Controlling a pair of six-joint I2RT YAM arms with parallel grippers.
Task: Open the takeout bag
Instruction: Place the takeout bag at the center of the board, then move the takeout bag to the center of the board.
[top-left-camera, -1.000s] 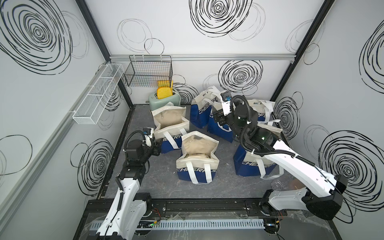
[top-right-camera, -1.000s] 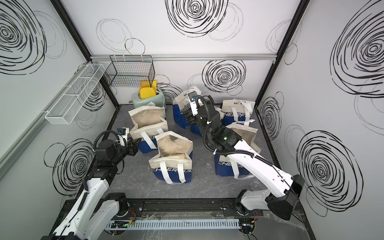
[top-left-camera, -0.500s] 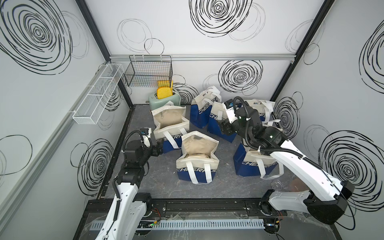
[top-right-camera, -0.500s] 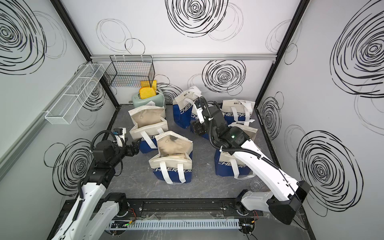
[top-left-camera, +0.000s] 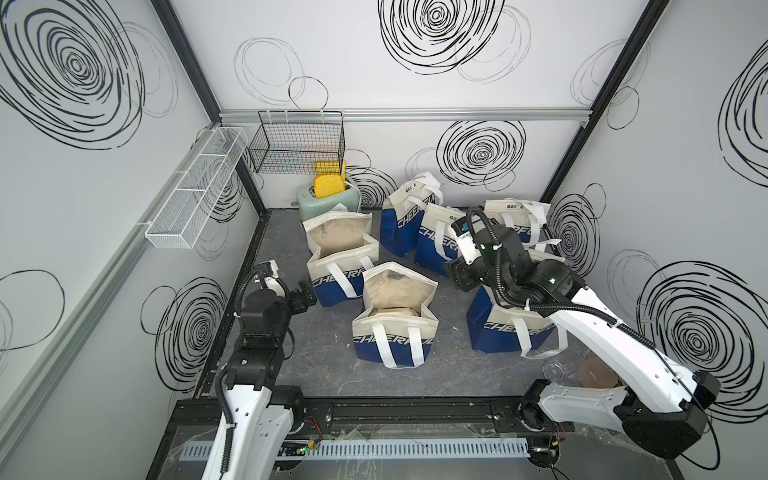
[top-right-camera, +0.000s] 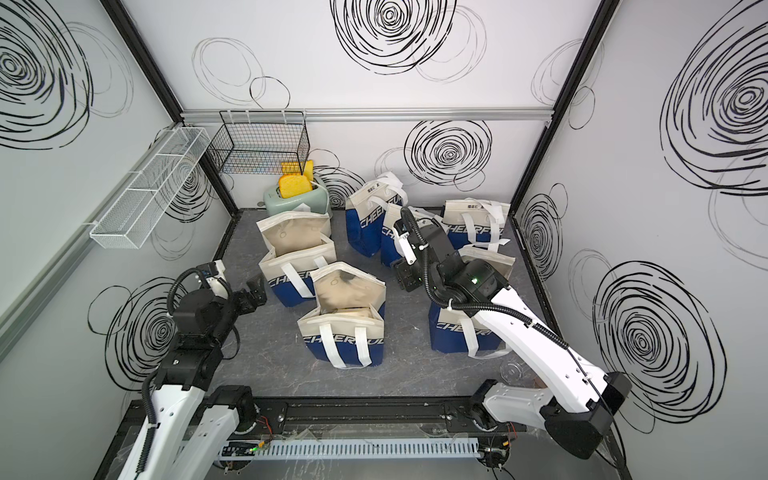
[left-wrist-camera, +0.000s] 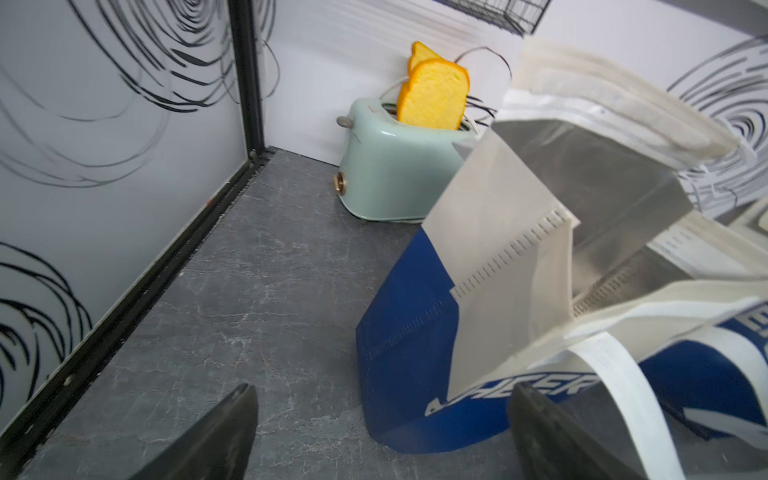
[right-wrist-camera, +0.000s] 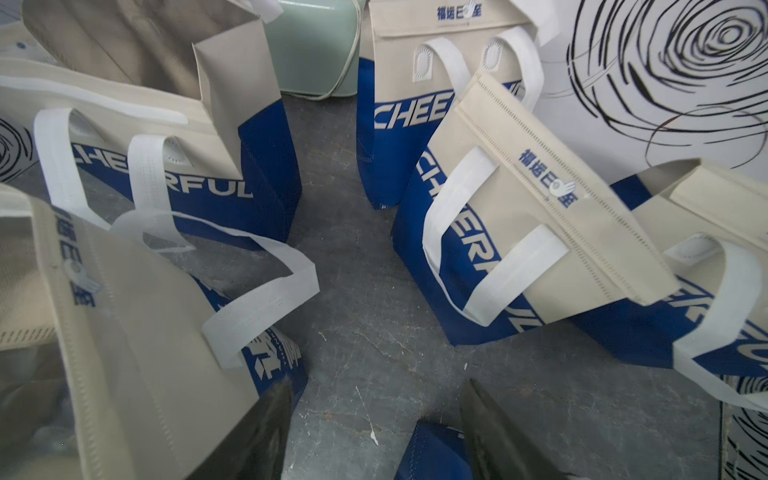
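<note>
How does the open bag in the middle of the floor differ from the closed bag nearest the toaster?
The middle bag has its mouth spread wide, showing the lining; the closed bag near the toaster has its top flap folded shut. The middle bag's white handles hang down its front; the closed bag's front handle hangs down too. Both are cream above and blue below, with white lettering.

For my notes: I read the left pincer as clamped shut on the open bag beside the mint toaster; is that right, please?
Not quite: the left wrist view shows the left pincer open, jaws apart, by the open bag beside the mint toaster.
</note>
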